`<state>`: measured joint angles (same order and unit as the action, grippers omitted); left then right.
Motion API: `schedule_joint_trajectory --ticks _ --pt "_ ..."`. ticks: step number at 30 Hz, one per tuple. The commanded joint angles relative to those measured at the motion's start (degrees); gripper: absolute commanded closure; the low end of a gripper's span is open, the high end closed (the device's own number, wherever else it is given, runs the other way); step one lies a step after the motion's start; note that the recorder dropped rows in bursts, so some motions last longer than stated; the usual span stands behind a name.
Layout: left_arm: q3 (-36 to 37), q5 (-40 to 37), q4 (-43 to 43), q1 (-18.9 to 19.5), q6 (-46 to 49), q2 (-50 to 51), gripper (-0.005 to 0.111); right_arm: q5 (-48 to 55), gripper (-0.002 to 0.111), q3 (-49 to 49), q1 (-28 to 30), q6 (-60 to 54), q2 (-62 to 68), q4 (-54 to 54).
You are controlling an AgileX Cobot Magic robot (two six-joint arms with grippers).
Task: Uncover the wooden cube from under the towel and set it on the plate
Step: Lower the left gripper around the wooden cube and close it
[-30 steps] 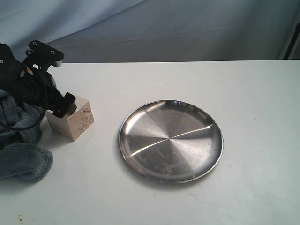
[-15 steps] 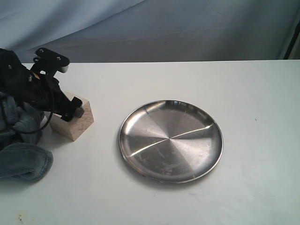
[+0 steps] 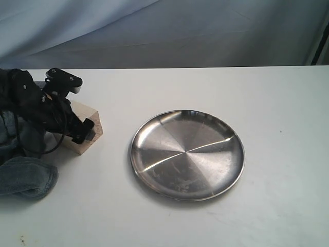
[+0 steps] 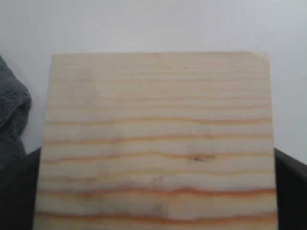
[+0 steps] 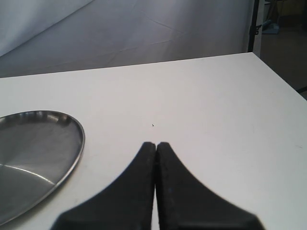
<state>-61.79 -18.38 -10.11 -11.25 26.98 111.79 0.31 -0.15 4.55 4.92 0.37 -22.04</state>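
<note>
The round stainless-steel plate (image 3: 154,177) lies mid-table, its shiny face showing faint radial reflections. The wooden cube (image 3: 92,118) stands on the white table (image 3: 277,103) to the plate's left, near it but apart. It is pale tan, with straight orange-brown grain lines running across its top face. The dark grey towel (image 3: 23,177) is bunched at the far left, just beside the cube. The left gripper (image 3: 77,126) straddles the cube with its jaws spread wide, one dark finger (image 4: 293,191) on each side; whether the pads press the wood cannot be told. The right gripper (image 5: 156,158), fingertips pressed together, hangs over bare table right of the plate.
</note>
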Motion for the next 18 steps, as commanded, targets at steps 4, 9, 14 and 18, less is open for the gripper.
schedule_joint_trajectory --ticks 4,9,14,18 --pt "0.09 3.78 -1.39 -0.27 0.08 2.18 0.013 0.68 0.105 0.15 0.00 0.23 -0.37 -0.28" --pt "0.09 4.69 -1.39 -0.27 0.08 3.43 0.040 0.68 0.105 0.15 0.00 0.23 -0.37 -0.28" --pt "0.09 5.09 -1.39 -0.27 0.08 3.81 0.067 0.68 0.105 0.15 0.00 0.23 -0.37 -0.28" --pt "0.09 5.09 -1.39 -0.27 0.08 3.81 0.073 0.68 0.105 0.15 0.00 0.23 -0.37 -0.28"
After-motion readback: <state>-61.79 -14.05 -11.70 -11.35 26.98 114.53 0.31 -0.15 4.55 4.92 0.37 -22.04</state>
